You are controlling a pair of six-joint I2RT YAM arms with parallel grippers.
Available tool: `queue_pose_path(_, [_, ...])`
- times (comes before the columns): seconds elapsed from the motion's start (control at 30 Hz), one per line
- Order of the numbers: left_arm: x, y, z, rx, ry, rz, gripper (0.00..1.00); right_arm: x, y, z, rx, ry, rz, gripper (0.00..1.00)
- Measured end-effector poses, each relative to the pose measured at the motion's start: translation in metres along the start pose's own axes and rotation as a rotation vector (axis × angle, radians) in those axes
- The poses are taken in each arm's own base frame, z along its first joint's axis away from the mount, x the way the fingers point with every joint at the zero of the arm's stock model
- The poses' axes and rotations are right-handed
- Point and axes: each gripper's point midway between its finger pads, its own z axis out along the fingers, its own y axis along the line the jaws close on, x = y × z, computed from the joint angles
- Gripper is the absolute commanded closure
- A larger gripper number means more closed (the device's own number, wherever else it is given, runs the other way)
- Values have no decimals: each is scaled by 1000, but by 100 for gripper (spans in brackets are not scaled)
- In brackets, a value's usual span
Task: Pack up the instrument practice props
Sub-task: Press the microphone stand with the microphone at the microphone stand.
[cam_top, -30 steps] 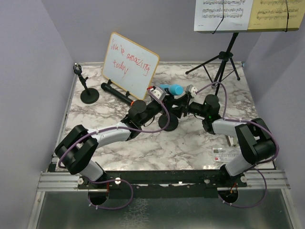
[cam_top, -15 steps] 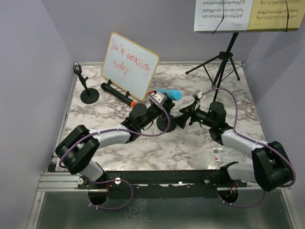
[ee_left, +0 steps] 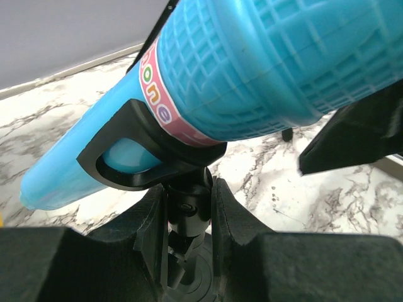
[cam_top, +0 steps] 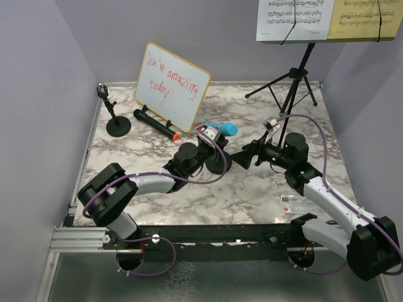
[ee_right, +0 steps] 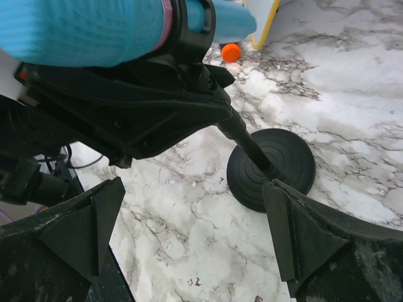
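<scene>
A blue microphone [cam_top: 224, 129] sits clipped in a small black round-based mic holder [cam_top: 217, 165] at the table's middle. My left gripper [cam_top: 208, 151] is shut on the holder's stem just under the clip; the left wrist view shows its fingers [ee_left: 230, 211] pressed on the stem joint [ee_left: 187, 207] below the microphone [ee_left: 264, 63]. My right gripper [cam_top: 242, 157] is open and empty just right of the holder. In the right wrist view its gap [ee_right: 195, 211] frames bare marble beside the holder's base [ee_right: 283, 160]. A black microphone [cam_top: 153, 123] lies by the whiteboard.
A second mic holder [cam_top: 117, 123] stands at the far left. The wood-framed whiteboard [cam_top: 171, 86] leans at the back. The tripod music desk [cam_top: 296, 78] holds white [cam_top: 295, 19] and yellow [cam_top: 368, 19] sheets at the back right. A clear ruler [cam_top: 296, 202] lies at the near right.
My right gripper has drawn back from the blue microphone, down and to the right, its arm swinging outward. The left gripper stays shut on the holder, and the microphone has tipped slightly nearer.
</scene>
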Motion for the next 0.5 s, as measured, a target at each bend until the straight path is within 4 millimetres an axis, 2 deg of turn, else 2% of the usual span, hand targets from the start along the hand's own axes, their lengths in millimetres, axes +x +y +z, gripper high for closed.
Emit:
queue_pose_path(0.1, [3, 3, -1, -46, 0, 0, 100, -18, 10, -8, 28, -40, -8, 0])
queue_pose_path(0.33, [7, 7, -5, -133, 0, 8, 100, -89, 46, -16, 57, -171, -18, 0])
queue_pose_path(0.5, [8, 7, -5, -158, -3, 12, 97, -107, 49, -6, 103, -170, 61, 2])
